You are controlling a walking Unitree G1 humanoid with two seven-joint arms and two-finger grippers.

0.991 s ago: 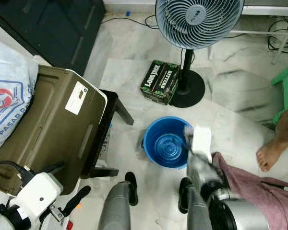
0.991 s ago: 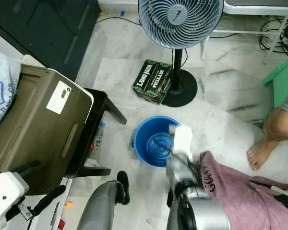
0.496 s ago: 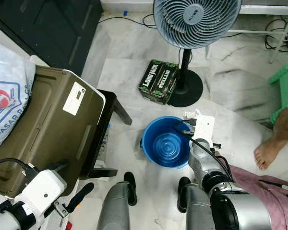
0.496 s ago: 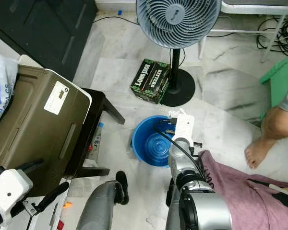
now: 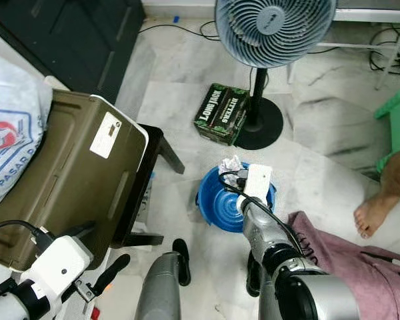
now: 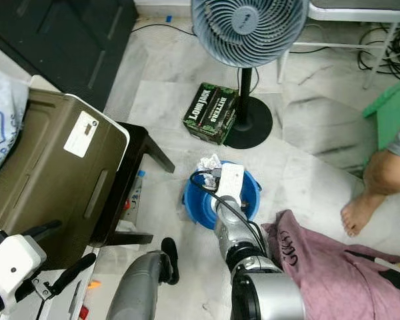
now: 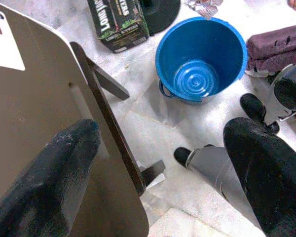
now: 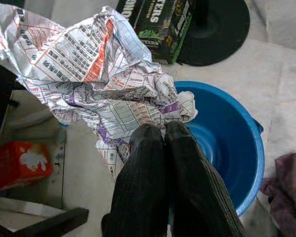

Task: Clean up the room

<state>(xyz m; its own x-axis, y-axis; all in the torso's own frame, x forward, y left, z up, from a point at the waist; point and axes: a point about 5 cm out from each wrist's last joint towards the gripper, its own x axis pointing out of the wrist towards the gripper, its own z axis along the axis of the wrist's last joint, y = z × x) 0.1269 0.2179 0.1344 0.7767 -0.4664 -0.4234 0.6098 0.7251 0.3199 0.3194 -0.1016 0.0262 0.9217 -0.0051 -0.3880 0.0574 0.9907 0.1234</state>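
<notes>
Newspaper (image 8: 96,74), crumpled into a loose wad, looks light, soft and crushable; the right gripper (image 8: 163,129) pinches it at one lower corner, fingers closed, holding it over the far rim of the blue bucket (image 5: 217,203). The bucket mouth is wide and unobstructed, with the fan base (image 5: 259,127) and cardboard box (image 5: 221,121) just beyond, while the left gripper (image 7: 163,168) hangs open beside the olive case (image 5: 67,180).

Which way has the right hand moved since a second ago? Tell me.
The right hand, gripping crumpled newspaper, has swung toward the robot's left across the blue bucket, from its right rim to its far rim.
</notes>
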